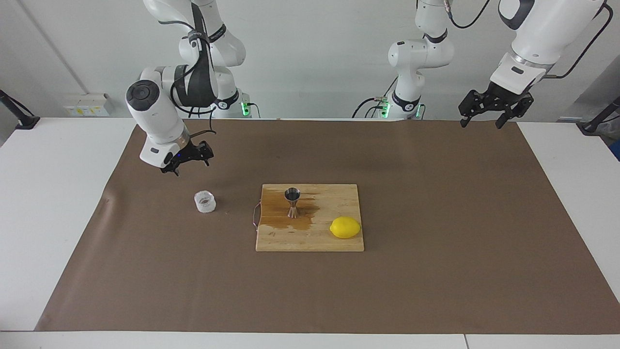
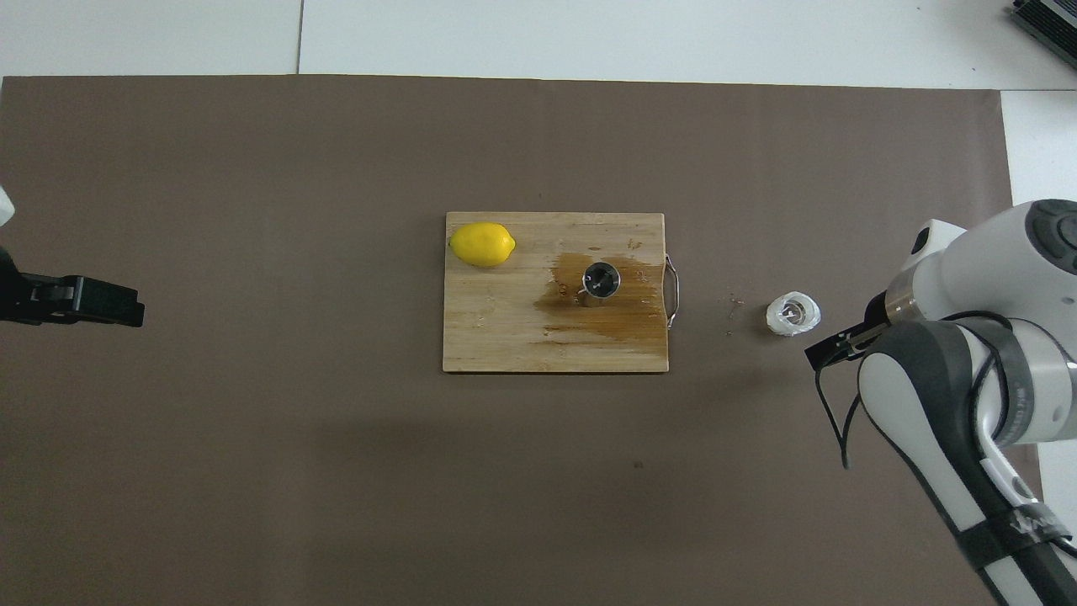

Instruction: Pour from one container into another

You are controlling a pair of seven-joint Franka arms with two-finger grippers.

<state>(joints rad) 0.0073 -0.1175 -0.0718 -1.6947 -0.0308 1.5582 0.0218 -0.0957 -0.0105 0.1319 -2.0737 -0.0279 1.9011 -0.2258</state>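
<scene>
The small clear ribbed cup [image 1: 205,201] with brownish bits stands upright on the brown mat, toward the right arm's end; it also shows in the overhead view [image 2: 793,313]. The steel jigger [image 1: 292,201] stands upright on the wooden board [image 1: 310,238], on a wet brown stain, and also shows from above [image 2: 601,280]. My right gripper [image 1: 191,166] is open and empty, raised above the mat beside the cup and apart from it; from above only part of it shows. My left gripper [image 1: 482,122] is open and empty and waits high over its end of the table [image 2: 118,305].
A yellow lemon [image 1: 345,227] lies on the board's corner toward the left arm's end, farther from the robots than the jigger. The board [image 2: 505,332] has a metal handle [image 2: 671,290] on the side facing the cup. A few crumbs lie on the mat between handle and cup.
</scene>
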